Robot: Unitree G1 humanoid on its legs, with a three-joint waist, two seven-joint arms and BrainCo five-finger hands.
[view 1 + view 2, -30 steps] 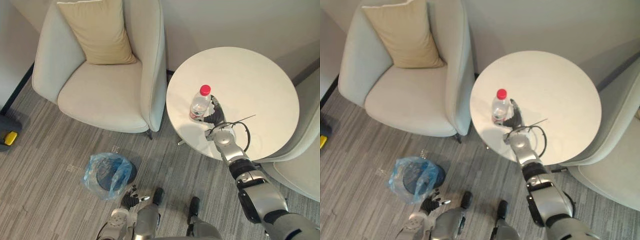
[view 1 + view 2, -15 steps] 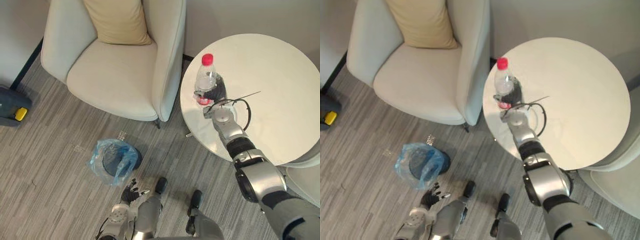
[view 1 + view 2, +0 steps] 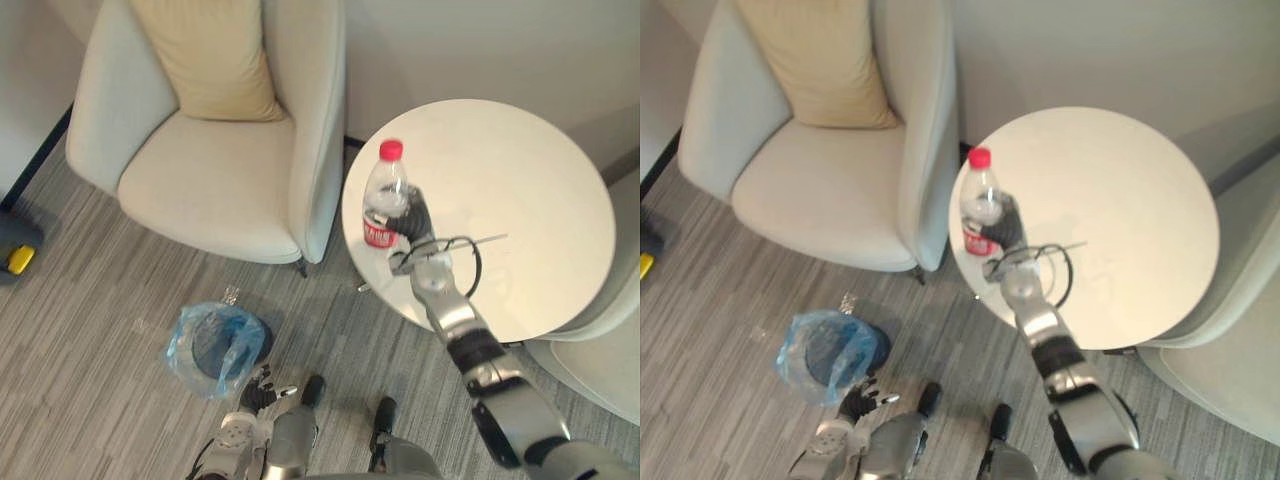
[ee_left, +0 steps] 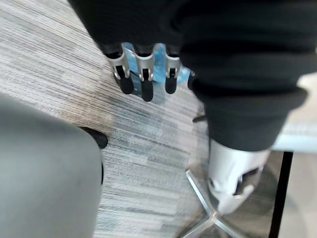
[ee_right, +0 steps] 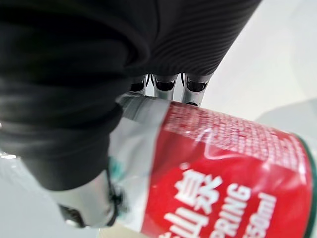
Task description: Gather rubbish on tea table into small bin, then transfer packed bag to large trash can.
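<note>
Bottle (image 3: 384,200) — in right hand (image 3: 414,215)

Bright even light; soft sheen on table (image 3: 520,180); faint shadows.

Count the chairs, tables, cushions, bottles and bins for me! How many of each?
Armchairs: 2
Round table: 1
Cushion: 1
Water bottle: 1
Small bin with a blue bag: 1
Large trash can: 1
Total: 7
</note>
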